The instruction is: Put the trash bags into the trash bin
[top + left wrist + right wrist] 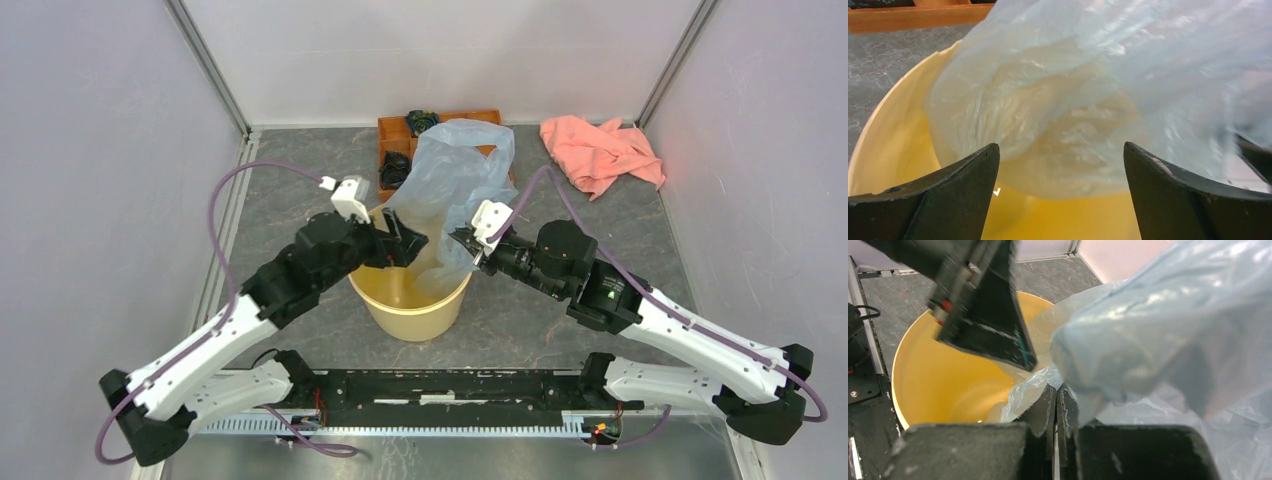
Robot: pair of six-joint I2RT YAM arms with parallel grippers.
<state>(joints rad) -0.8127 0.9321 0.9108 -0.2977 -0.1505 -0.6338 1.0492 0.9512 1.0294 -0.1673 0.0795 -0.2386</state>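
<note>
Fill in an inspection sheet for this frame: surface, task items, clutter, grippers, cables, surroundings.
Surface: dark grey marbled tabletop, nothing spilled.
Job's things: trash bin upright near the arm bases; trash bag partly inside it, with most of the bag bunched above the rim.
Clutter: wooden tray holding dark items and a pink cloth, both at the far edge.
Grippers: left gripper open over the bin, facing the bag; right gripper shut on the bag.
Cables: purple cables loop from both arms, clear of the bin.
Surroundings: pale walls with metal posts.
</note>
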